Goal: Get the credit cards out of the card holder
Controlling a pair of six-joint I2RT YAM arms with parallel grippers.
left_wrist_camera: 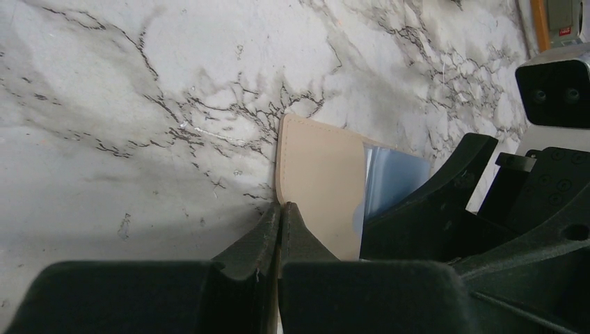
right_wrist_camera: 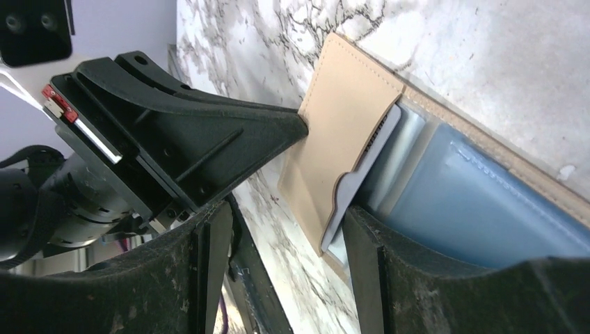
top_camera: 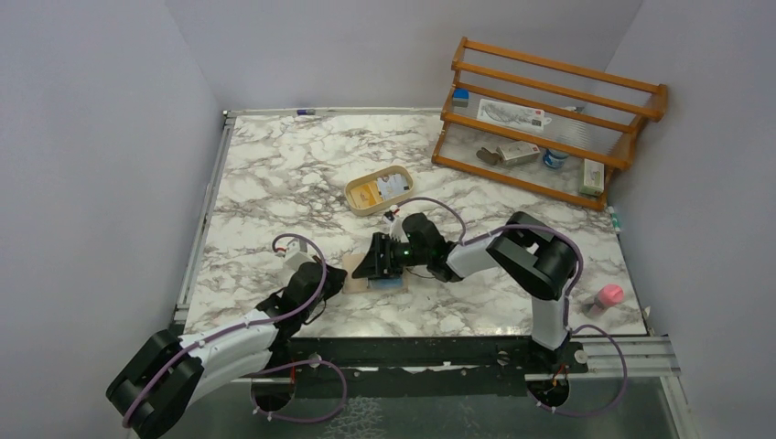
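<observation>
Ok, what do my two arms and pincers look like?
The left arm and right arm have black joints and white links, with lilac cables looping alongside. The left pincer and right pincer have matte black tapered fingers; the left carries a small red tab.

One card holder [left_wrist_camera: 316, 181], one tray [top_camera: 350, 195], one rack [top_camera: 558, 63]

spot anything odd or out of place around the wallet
Nothing spilled or damaged. The only oddity is a pale card jutting partly out of its pocket in the open card holder, whose edge the left gripper pinches.
</observation>
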